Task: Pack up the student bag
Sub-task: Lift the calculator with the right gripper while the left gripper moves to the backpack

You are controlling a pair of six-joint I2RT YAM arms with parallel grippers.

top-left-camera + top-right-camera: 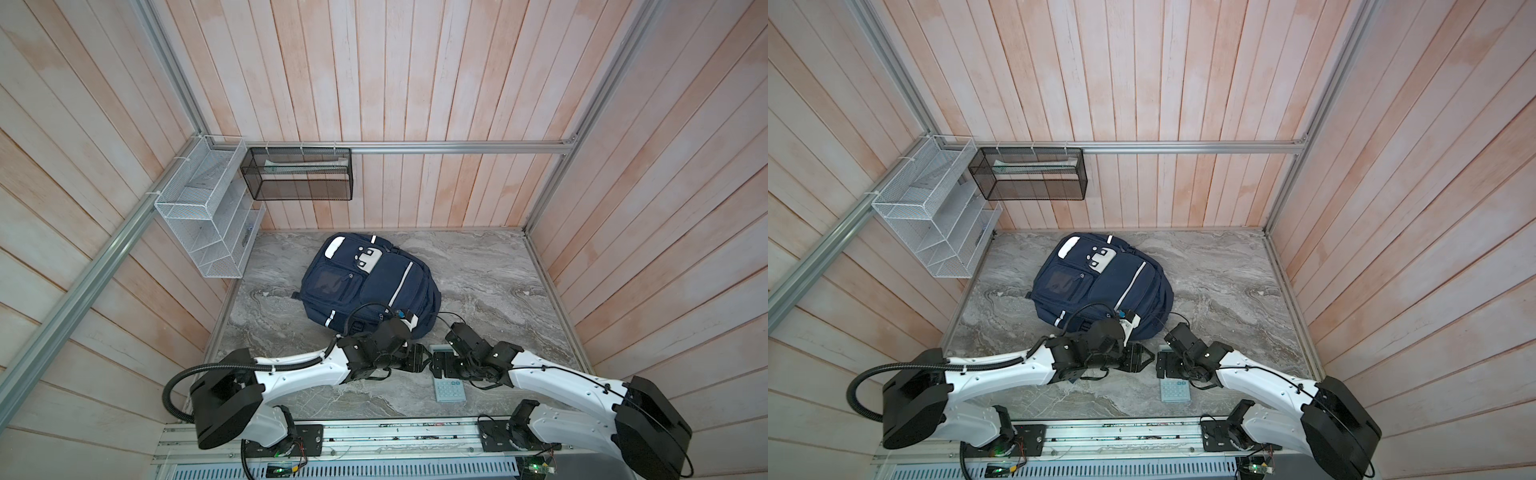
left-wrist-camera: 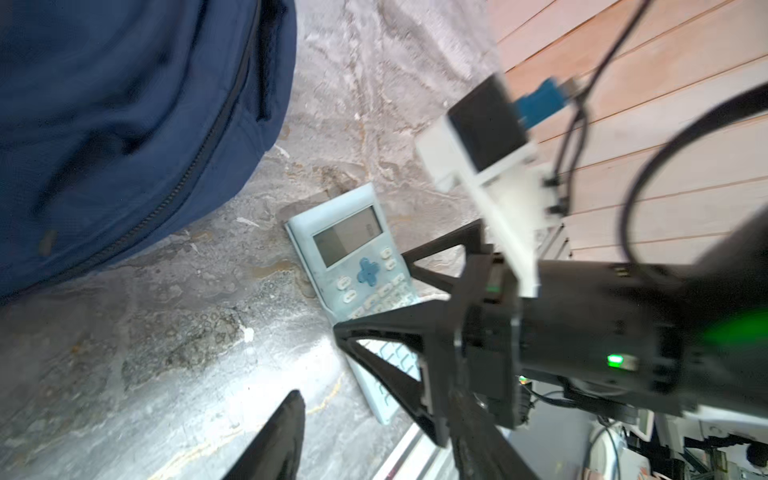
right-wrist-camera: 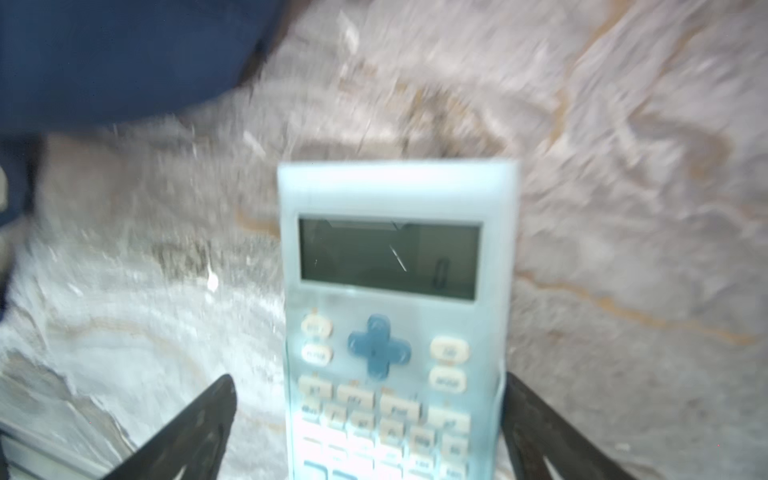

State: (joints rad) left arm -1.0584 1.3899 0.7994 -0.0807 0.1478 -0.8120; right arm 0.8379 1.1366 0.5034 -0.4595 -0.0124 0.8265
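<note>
Flat on the grey marble-patterned tabletop (image 1: 498,291), in the middle toward the far side and a little left of centre: the student bag (image 1: 370,286), a large navy-blue fabric backpack lying front face up. Same student bag (image 1: 1100,286) in both top views. White patch with two round studs at the far end, white reflective stripes down the front, pockets on the left half. Near end just beside the left arm's wrist. Blurred navy fabric of the student bag (image 2: 124,124) with a zip line in the left wrist view.

Near and right of the bag, apart from it, on the tabletop: a pale-blue rectangular plastic calculator (image 1: 449,388), screen end toward the bag, keys toward the near edge.

Over the calculator's far half: the right gripper (image 1: 435,365), jaws spread wide to either side of the calculator (image 3: 395,311). Clear gap beside one finger, the other finger just beside the case edge; contact there not clear.

Just left of that, tip to tip with it: the left gripper (image 1: 426,359). Nothing seen held. Only one black finger (image 2: 274,436) showing in the left wrist view; jaws partly spread.

Further out: a white wire-mesh rack (image 1: 199,216) on the left wall, a black mesh basket (image 1: 297,174) hung on the far wall, and pale wooden plank walls (image 1: 415,83) all round.
</note>
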